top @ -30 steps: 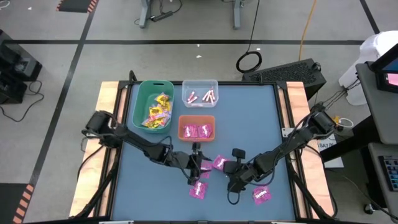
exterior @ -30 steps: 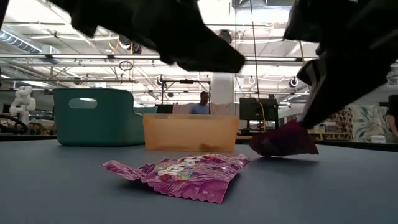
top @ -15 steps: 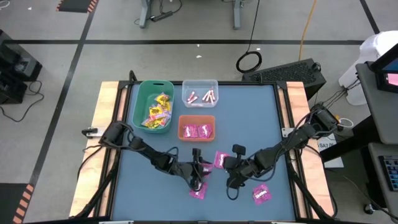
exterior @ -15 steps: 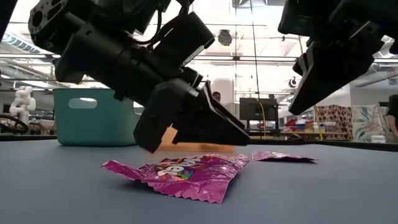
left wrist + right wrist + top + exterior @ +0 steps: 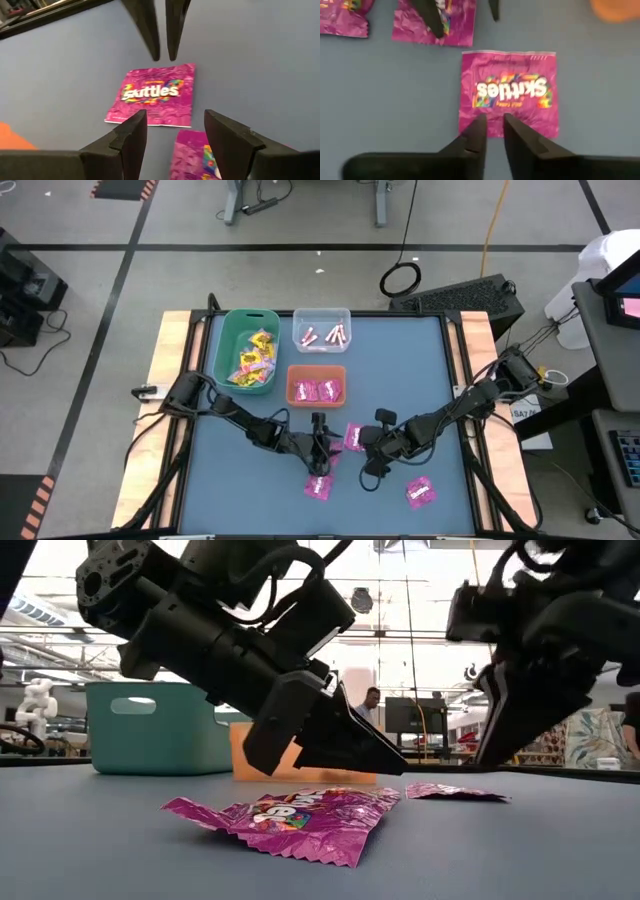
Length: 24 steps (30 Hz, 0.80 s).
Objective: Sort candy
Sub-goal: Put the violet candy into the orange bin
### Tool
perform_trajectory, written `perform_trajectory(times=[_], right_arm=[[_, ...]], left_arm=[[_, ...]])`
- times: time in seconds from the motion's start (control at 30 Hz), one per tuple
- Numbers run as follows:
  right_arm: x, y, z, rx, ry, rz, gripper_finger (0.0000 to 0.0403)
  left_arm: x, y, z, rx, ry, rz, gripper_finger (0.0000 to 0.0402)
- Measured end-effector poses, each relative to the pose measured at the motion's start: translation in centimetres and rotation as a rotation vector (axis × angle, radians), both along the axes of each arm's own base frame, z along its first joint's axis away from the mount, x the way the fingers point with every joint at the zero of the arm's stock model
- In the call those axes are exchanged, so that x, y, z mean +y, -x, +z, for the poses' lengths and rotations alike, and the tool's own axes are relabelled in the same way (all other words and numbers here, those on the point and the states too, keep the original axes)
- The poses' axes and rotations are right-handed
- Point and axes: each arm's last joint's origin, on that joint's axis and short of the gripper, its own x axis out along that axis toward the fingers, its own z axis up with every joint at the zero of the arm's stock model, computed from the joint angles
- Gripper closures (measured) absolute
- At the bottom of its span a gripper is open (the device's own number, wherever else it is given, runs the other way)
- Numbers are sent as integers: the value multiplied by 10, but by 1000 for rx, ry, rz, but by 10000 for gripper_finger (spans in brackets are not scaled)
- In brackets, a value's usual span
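Note:
Magenta Skittles packets lie flat on the blue table (image 5: 250, 480). One packet (image 5: 353, 437) lies between my two grippers and shows in both wrist views (image 5: 152, 97) (image 5: 510, 92). Another (image 5: 330, 457) lies under my left gripper, one (image 5: 318, 487) sits nearer the front edge, and one (image 5: 420, 493) lies at the near right. My left gripper (image 5: 322, 450) (image 5: 175, 117) is half open, low over the table. My right gripper (image 5: 366, 442) (image 5: 495, 117) faces it over the middle packet's edge, with only a narrow gap between its fingers. Neither holds anything.
At the back stand a green bin (image 5: 222, 340) with yellow packets, a clear bin (image 5: 322, 315) with pale pink-white sticks and an orange bin (image 5: 317, 370) with magenta packets. The two grippers are close together, tip to tip. Bare table lies to the left and far right.
My right gripper has let go of a magenta packet that it held tilted above the table. The packet now lies flat, and the gripper has gone a little toward the far edge. My left gripper has come down low over the packets.

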Motion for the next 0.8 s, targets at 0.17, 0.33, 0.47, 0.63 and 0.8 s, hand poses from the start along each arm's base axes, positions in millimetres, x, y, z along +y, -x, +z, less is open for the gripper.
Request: perform_trajectory(times=[0.17,0.33,0.47,0.63,0.8], right_arm=[[6,3,-4,-20,-34,-20,271],[6,5,-17,4,-1,-69,205],[5,1,-24,4,-11,-78,187],[5,-5,-28,-1,-43,-69,201],[5,-5,-28,8,-50,-59,268]], left_arm=[[-1,1,-1,8,0,-6,199],[0,1,-1,9,-1,-5,199],[0,1,-1,16,-3,-5,199],[0,1,-1,18,-4,-5,199],[0,1,-1,18,-4,-4,199]])
